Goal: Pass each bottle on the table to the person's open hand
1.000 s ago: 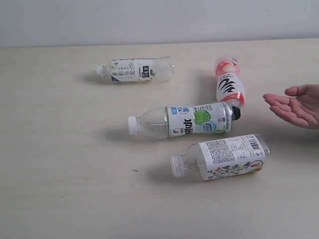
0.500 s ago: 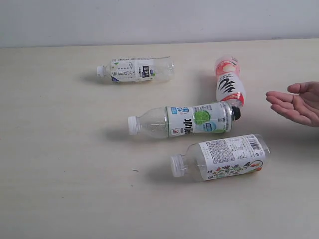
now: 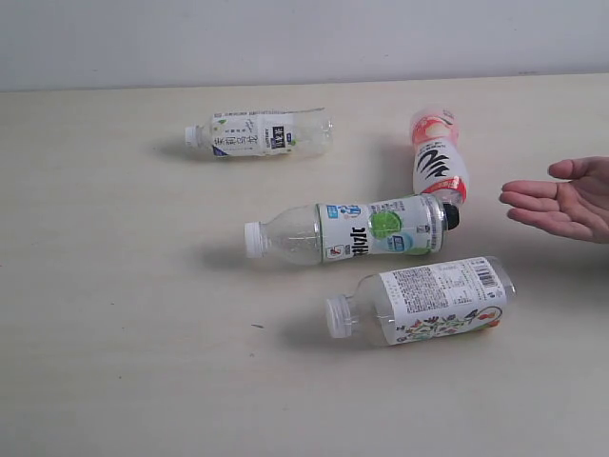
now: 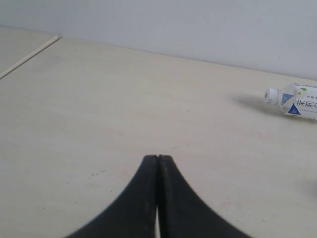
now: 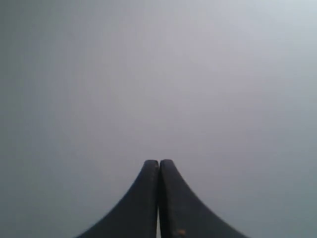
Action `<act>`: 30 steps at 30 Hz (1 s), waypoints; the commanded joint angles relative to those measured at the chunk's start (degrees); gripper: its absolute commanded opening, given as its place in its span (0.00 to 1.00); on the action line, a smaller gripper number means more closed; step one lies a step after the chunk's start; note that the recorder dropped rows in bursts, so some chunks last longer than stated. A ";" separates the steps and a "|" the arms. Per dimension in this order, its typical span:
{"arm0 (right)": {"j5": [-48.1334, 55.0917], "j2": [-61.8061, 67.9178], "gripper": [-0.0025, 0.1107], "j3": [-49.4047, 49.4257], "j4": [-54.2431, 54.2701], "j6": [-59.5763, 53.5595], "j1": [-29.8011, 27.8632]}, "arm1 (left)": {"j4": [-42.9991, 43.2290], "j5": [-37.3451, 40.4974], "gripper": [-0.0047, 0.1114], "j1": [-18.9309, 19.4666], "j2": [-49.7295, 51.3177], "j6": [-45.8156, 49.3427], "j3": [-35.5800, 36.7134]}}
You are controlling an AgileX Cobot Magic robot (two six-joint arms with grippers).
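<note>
My exterior view comes through bright and even, sharp across the table (image 3: 114, 286). The bottles (image 3: 347, 231) throw soft grey shadows toward the left of that view, so I read the light as coming from the right; their clear plastic shows only faint highlights. My left wrist view is softer, the left gripper (image 4: 157, 157) blurred up close. My right wrist view is dim, flat grey, lighter toward one corner, the right gripper (image 5: 158, 161) a dark silhouette
</note>
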 commanded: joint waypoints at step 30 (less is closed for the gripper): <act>93.12 104.20 0.02 -84.29 -0.53 -18.59 3.39 | 0.09 -0.09 0.04 -1.51 -0.37 -0.23 -0.03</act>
